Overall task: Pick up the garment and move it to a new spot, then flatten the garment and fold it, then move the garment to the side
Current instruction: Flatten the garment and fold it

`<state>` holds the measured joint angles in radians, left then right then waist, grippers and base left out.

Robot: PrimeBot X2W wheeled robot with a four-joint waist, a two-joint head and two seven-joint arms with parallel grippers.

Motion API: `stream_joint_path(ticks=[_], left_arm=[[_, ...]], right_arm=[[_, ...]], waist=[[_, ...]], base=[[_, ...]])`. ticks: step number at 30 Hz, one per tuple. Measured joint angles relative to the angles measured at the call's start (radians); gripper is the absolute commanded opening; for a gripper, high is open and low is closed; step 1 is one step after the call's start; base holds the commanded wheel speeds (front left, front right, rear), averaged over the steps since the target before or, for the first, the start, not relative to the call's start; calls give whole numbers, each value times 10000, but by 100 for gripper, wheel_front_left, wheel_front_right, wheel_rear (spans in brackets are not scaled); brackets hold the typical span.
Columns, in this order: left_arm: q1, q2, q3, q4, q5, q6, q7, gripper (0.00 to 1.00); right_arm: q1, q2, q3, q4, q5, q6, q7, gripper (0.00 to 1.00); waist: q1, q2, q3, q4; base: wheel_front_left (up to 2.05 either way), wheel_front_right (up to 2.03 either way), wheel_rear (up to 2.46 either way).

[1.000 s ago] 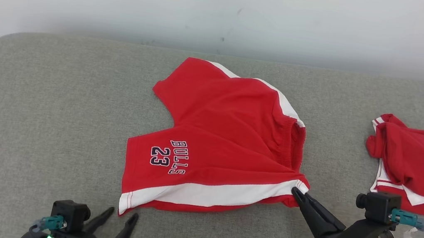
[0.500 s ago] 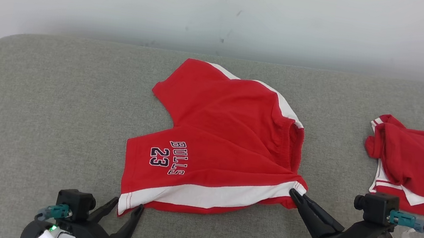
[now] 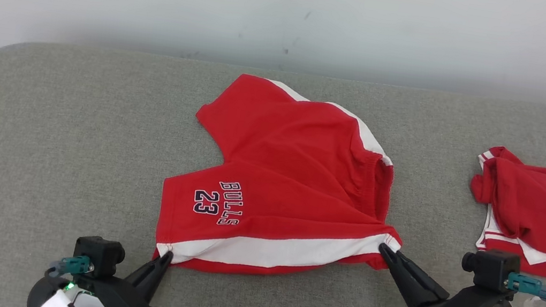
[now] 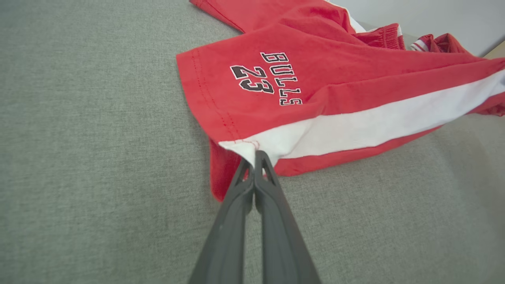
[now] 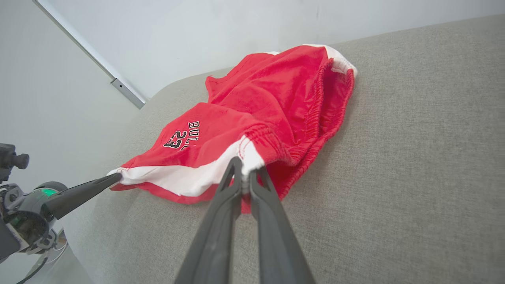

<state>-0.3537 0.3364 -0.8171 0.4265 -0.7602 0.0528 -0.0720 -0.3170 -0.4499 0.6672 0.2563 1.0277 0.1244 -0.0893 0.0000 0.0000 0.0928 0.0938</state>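
Red jersey shorts with a white side stripe (image 3: pixel 296 178), spread midway across the grey upholstered surface (image 3: pixel 47 141). The near-left hem corner is clamped by the left gripper (image 3: pixel 164 257), the near-right waistband corner by the right gripper (image 3: pixel 384 249). Both corners are best raised together, the stripe kept taut.

Left gripper (image 3: pixel 164 257) pinching closed on the garment's (image 3: pixel 289 188) white-striped hem corner, right gripper (image 3: pixel 385 249) clamping closed on its waistband corner, both arms reaching forward low, fingers slanting inward.
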Motion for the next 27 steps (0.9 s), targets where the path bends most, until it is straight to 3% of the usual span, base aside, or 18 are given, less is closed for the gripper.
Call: stream_joint_path(ticks=[7,13,18,21,23,25,27], left_arm=[[-6,320,127,-284,-8,-13,-35,0],[-791,468,606,-481,-685,-732,362,0],[-3786,771,1563,92,-1241,-1338,1231,0],[-6277,755,2107,830,-1409,-1423,1843,0],[-8042,851,2278,1398,-1028,-1423,2251,0],[-9442,1091,2650,1570,-489,-1421,2155,0],[-10656,1032,3204,1685,-665,-1423,1770,0]], right_arm=[[-221,-73,140,146,-86,-13,219,0],[-1428,176,105,585,-79,-205,922,0],[-4544,882,-46,1712,-205,-543,1996,0],[-7207,1450,-483,2677,-330,-826,2502,0],[-8860,1710,-938,3032,-1103,-922,2738,0],[-10179,1990,-1476,3187,-1918,-980,2568,0],[-11352,2502,-1927,3223,-1559,-882,1973,0]], waist=[[0,0,123,-20],[0,0,581,-202],[3,1,1168,-424],[4,1,1567,-545],[5,1,1848,-599],[4,2,2136,-625],[4,1,2425,-621]], base=[[0,0,0],[0,0,0],[0,0,0],[0,0,0],[0,0,0],[0,0,0],[0,0,0]])
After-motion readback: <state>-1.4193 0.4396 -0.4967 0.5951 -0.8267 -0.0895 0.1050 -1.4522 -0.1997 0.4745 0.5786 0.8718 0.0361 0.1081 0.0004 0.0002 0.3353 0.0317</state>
